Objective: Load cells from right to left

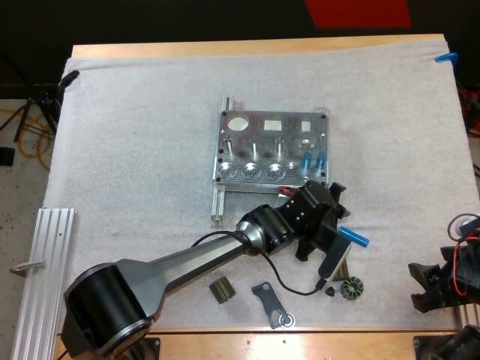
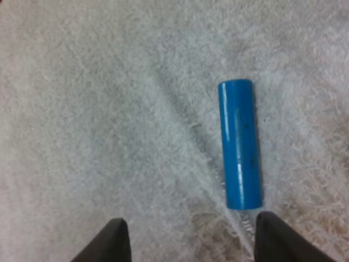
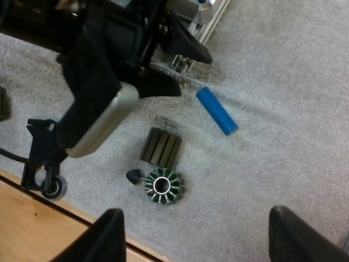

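One blue cylinder (image 2: 239,144) lies on the mat (image 2: 82,109) just ahead of the left end effector (image 2: 192,222), its fingers spread; the right end effector (image 3: 197,214) hangs open, empty.

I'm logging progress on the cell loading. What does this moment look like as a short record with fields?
fixture: middle of the mat
loaded cells: two, blue, upright near the fixture's right end
loose cell: blue, lying flat on the mat, untouched
left gripper: open, low over the mat at the loose cell
right gripper: open, holding nothing, at the mat's near right corner
small parts: gear and ribbed block side by side, close to the loose cell
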{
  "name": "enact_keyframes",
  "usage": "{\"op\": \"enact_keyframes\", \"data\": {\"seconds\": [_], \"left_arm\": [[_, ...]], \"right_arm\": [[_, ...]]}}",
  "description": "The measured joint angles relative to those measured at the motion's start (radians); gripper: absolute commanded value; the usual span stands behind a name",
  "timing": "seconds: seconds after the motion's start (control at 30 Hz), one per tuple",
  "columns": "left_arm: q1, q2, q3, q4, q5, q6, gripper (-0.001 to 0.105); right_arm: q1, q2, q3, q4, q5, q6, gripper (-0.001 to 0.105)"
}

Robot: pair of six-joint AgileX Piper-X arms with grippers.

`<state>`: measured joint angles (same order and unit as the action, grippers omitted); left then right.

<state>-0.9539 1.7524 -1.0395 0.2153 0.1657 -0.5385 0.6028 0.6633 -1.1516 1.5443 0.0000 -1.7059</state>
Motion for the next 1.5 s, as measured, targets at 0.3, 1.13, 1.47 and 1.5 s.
{"op": "enact_keyframes", "data": {"seconds": [0.3, 1.13, 1.47, 1.5], "left_arm": [[0.000, 0.089, -0.003, -0.037, 0.000, 0.022, 0.050], [0.000, 0.121, -0.044, -0.044, -0.067, -0.039, 0.049], [0.000, 0.121, -0.045, 0.037, -0.055, -0.156, 0.049], [0.000, 0.121, -0.048, 0.043, -0.040, -0.156, 0.049]], "right_arm": [[0.000, 0.000, 0.000, 0.000, 0.000, -0.015, 0.056], [0.000, 0.000, 0.000, 0.000, 0.000, -0.059, 0.056], [0.000, 0.000, 0.000, 0.000, -0.033, -0.059, 0.056], [0.000, 0.000, 0.000, 0.000, -0.045, -0.059, 0.056]]}}
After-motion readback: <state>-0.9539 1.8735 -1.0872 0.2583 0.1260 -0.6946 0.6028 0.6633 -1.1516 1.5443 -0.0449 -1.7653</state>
